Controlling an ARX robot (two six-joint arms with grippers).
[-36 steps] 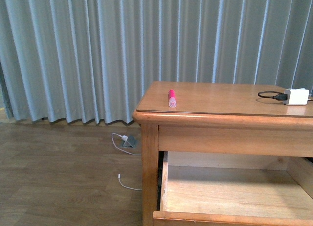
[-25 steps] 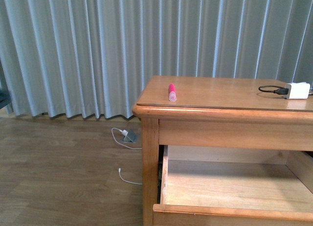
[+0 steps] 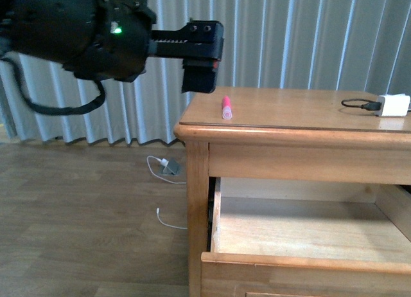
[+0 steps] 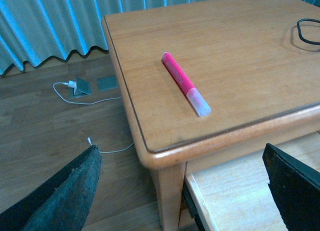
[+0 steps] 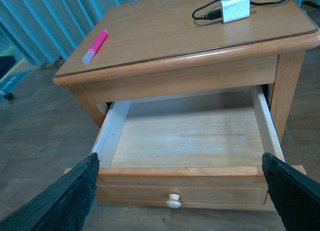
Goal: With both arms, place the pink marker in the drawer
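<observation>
Left gripper spread wide, gripping nothing, hovering off the dresser's left corner. Pink marker lies flat on the dresser top near the front-left edge, pale end toward me. Drawer pulled out below. White charger far right. Right gripper also spread, above the drawer front.

The left arm is stretching out level, high up, with the left gripper at its end, jaws standing wide apart. The right gripper is likewise holding its jaws spread wide, both black fingers showing at the edges of the right wrist view.
</observation>
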